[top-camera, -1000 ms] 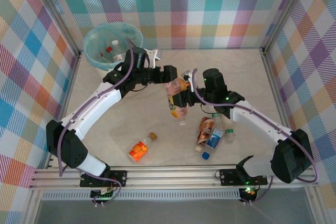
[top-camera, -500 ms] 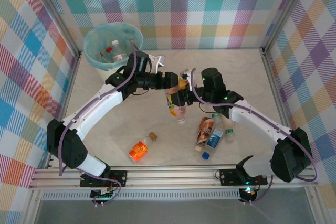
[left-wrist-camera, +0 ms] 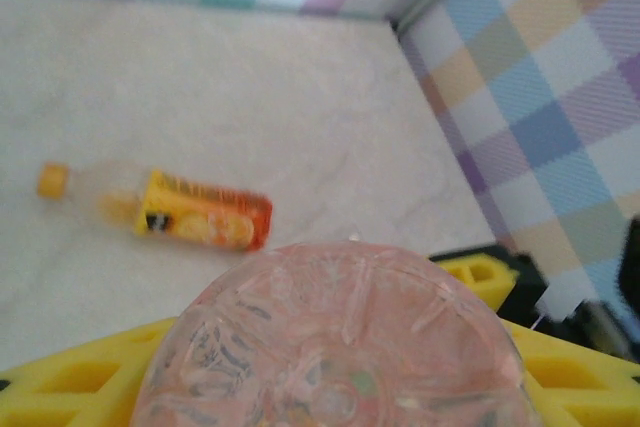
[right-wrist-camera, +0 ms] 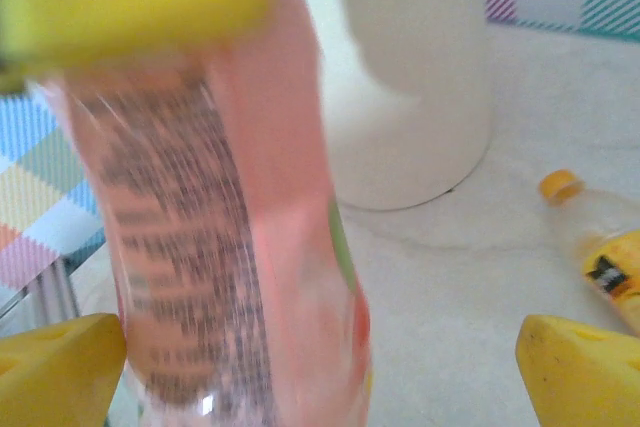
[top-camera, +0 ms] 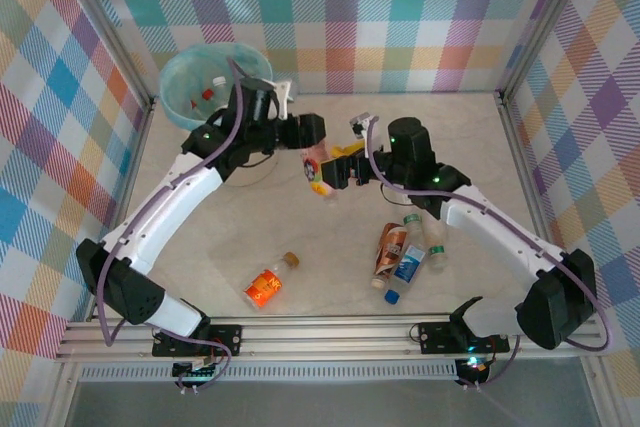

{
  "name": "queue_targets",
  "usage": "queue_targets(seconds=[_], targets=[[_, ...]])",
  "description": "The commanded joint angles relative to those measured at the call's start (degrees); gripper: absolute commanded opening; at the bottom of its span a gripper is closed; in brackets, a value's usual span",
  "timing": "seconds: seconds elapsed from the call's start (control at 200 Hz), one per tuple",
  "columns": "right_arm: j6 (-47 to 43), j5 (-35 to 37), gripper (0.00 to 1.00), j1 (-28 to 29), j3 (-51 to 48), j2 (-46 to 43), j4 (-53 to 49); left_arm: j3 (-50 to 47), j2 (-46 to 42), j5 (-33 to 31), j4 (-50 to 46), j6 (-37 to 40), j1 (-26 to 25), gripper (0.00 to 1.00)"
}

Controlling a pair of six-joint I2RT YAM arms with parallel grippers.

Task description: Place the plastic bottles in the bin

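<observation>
Pink bottle (top-camera: 319, 171) is clamped in the left gripper (top-camera: 311, 155), jaws closed on its body. Right gripper (top-camera: 343, 173) is alongside, its jaws spread wide either side of the bottle and gripping nothing. Bin (top-camera: 178, 85) stands in the far left corner, beside the left arm's wrist. Orange bottle (top-camera: 264, 288) lies near the front of the table (top-camera: 220, 237). Bottle cluster (top-camera: 398, 252) lies beneath the right forearm. Both arms reach inward and meet at mid-table.

This is a robotics lab test cell: a marbled tabletop (top-camera: 460, 137) fenced by aluminium posts (top-camera: 105, 27) and pastel plaid cloth walls (top-camera: 400, 17), with a mounting rail (top-camera: 330, 335) in front.
</observation>
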Motion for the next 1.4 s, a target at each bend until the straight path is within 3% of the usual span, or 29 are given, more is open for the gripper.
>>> queue_targets(seconds=[0.0,0.29,0.465,0.67,0.91,1.135,1.395], targets=[[0.1,8.4,1.00,0.1,1.0,-4.6,-1.9,6.2,-2.2,-5.0,-1.4,1.8,1.0,0.62],[1.4,17.2,1.00,0.1,-4.9,-14.6,-2.4,19.3,-0.6,-5.5,-0.5,1.3,2.8,0.60],[1.1,20.8,1.00,0.1,-7.8,-18.1,-1.7,25.8,0.7,-16.1,-0.4,6.7,5.3,0.59],[0.1,20.2,1.00,0.1,-6.8,-17.2,-1.8,31.7,5.7,-27.9,-1.9,15.5,10.2,0.57],[2.0,18.0,1.00,0.1,-6.2,-15.5,-2.6,33.3,11.4,-31.3,-2.3,17.2,18.3,0.57],[3.8,16.4,1.00,0.1,-6.1,-15.0,-3.9,25.8,13.3,-22.7,-1.5,11.9,24.9,0.57],[3.9,16.0,1.00,0.1,-7.2,-13.6,-4.5,18.2,15.9,-12.7,-1.4,12.7,25.6,0.58]])
